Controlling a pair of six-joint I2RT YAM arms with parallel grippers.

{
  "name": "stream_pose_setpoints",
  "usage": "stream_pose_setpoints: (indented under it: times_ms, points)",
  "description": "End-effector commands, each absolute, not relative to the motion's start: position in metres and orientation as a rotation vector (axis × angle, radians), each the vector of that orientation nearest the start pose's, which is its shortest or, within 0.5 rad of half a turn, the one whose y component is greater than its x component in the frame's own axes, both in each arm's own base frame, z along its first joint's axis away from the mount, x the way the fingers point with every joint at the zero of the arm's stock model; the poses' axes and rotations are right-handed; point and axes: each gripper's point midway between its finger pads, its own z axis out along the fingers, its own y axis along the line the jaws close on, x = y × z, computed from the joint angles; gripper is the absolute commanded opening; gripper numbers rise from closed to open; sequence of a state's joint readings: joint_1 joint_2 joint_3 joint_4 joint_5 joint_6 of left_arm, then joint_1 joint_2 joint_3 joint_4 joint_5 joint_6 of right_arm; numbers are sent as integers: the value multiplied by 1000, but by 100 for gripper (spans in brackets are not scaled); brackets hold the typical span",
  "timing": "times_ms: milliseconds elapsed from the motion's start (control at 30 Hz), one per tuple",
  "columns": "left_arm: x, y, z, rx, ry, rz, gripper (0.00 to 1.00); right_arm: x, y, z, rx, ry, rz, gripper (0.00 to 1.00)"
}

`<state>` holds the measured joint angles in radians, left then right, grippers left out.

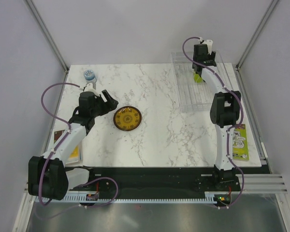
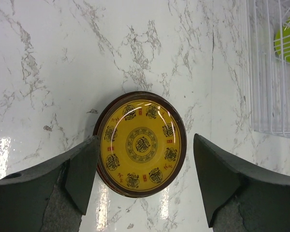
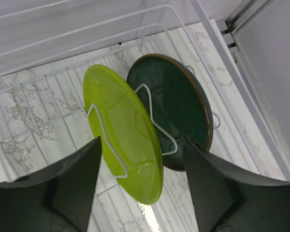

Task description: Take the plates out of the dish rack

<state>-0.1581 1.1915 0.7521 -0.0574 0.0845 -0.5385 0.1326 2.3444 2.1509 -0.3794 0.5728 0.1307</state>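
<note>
An amber-brown plate (image 1: 127, 118) lies flat on the marble table; the left wrist view shows it (image 2: 141, 143) between and beyond my open left fingers. My left gripper (image 1: 108, 100) hovers just left of it, empty. The white wire dish rack (image 1: 195, 87) stands at the back right. In it a lime green plate (image 3: 123, 133) and a dark teal plate (image 3: 176, 104) stand upright in adjacent slots. My right gripper (image 1: 201, 65) is open above them, its fingers straddling both plates' lower edges. The green plate shows in the top view (image 1: 197, 78). The red floral plate is out of view.
A small blue-grey round container (image 1: 89, 75) stands at the back left. A green-and-white printed card (image 1: 240, 141) lies at the right edge by the right arm. A yellowish flat item (image 1: 74, 152) lies at the left edge under the left arm.
</note>
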Motion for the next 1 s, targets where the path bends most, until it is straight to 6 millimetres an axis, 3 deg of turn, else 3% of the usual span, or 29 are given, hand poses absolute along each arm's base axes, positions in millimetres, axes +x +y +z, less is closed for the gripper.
stream_pose_setpoints:
  times_ms: [0,100,167,200,367,433,533,567,633,667,733,767,800,833,900,933,967]
  points:
    - [369,-96,174,-278,2040,-506,84,641,-18,165,297,2028,-458,56]
    - [370,-98,170,-272,2049,-514,84,641,-25,149,306,2058,-434,50]
    - [370,-98,168,-270,2056,-515,84,641,-24,144,296,2073,-400,40]
    - [369,-99,167,-267,2058,-516,84,641,-26,141,300,2079,-396,29]
    - [368,-100,165,-261,2063,-523,84,639,-20,148,275,2081,-344,0]
    - [367,-99,162,-260,2068,-519,84,637,-18,151,268,2080,-322,0]
    - [365,-100,163,-253,2067,-526,84,630,-15,177,283,2034,-335,0]
    - [365,-100,163,-253,2068,-526,84,626,-15,198,294,1992,-359,0]
    - [365,-99,162,-248,2071,-518,84,615,-12,218,292,1950,-457,0]
    - [365,-99,163,-249,2071,-516,84,608,-13,244,308,1898,-482,0]
    - [364,-99,165,-243,2070,-518,84,596,-5,263,292,1860,-552,0]
    - [363,-100,165,-238,2074,-518,84,584,-12,291,334,1793,-622,0]
    - [363,-101,166,-235,2075,-517,84,576,-5,298,304,1786,-667,0]
    - [362,-101,167,-232,2073,-516,84,562,-11,322,355,1728,-710,0]
    - [361,-102,167,-228,2075,-517,84,544,-4,332,364,1704,-772,0]
    - [360,-103,168,-224,2074,-521,84,530,-5,353,380,1663,-787,0]
    - [359,-102,169,-222,2073,-521,84,520,2,350,372,1673,-803,0]
